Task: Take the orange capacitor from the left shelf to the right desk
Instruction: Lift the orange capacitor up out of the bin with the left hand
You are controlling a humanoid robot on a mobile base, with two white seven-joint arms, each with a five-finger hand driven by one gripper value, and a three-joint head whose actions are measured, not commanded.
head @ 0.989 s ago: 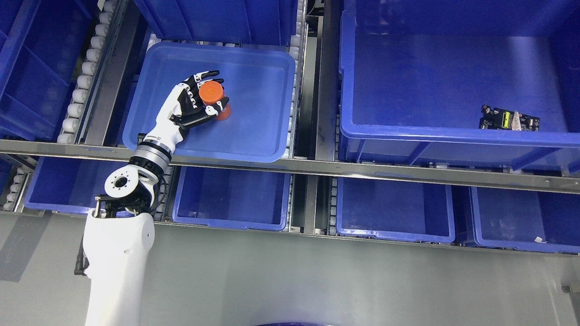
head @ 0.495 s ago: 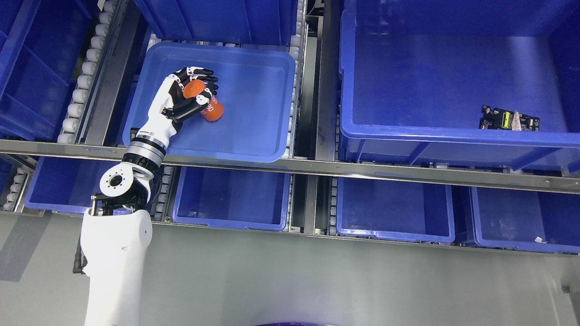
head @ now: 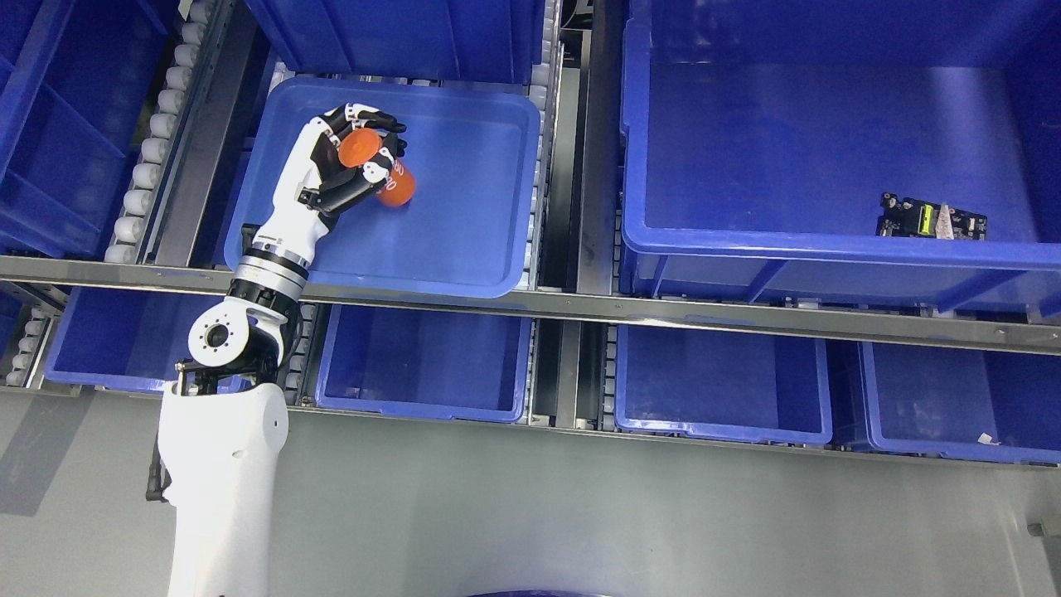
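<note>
Gripping the orange capacitor (head: 377,170), the left robot hand (head: 344,166) has its fingers curled round the tilted cylinder, just above the floor of the shallow blue tray (head: 464,265) on the left shelf (head: 547,303).

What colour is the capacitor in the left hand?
Orange capacitor, with white print on its side, in the left hand; head view.

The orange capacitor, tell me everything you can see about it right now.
The orange capacitor is a smooth, plastic-looking cylinder with a flat round end facing up-left and white print on its side, too small to read. It is tilted, gripped in the left hand, whose fingers curl round it, over the shallow blue tray.
</note>
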